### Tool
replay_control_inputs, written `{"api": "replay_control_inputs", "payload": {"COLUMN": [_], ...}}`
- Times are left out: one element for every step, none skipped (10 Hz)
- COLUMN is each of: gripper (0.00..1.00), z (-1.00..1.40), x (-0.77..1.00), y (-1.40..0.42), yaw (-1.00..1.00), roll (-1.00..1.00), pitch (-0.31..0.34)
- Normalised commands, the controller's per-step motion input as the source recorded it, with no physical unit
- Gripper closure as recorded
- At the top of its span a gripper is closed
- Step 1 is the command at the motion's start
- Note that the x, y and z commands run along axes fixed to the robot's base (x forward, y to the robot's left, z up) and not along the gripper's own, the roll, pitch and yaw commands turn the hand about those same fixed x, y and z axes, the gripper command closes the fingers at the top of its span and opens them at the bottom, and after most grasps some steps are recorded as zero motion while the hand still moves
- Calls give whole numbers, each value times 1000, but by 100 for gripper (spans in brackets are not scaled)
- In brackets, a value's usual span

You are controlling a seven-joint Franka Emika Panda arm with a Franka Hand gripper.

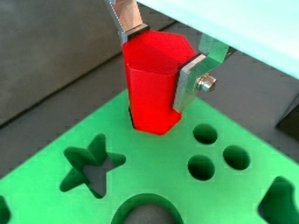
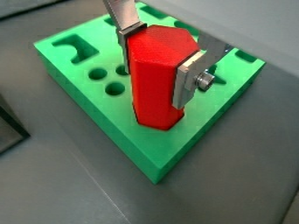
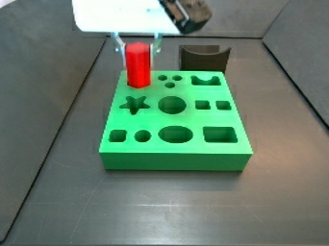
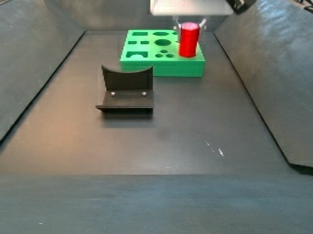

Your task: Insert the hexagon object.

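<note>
- We see the tool [image 1: 162,59] clamping the glossy red hexagon peg [image 1: 153,83] between its 2 silver fingers [image 2: 188,80].
- The peg stands upright, its base at a corner hole of the green plastic block [image 3: 174,135] on the dark surface [image 4: 159,164].

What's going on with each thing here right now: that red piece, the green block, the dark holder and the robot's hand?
Hexagon object: upright, gripped between the fingers, lower end at a corner hole of the block.
Hand: above the block's corner, shut on the hexagon object.
Green block: flat on the floor, its other shaped holes empty.
Dark grey curved holder: on the floor, apart from the block, empty.
</note>
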Motion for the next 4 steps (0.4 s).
{"api": "replay_control_inputs", "payload": {"gripper": [100,100,100,100], "z": [-849,-660,-180,0], "x": [-11,-14,0,17], "y": [0,0,0,0], "yaw": [-3,-34,0,0], "roll": [-90,0,-97,30], "pitch": [-109,-16,0,0]}}
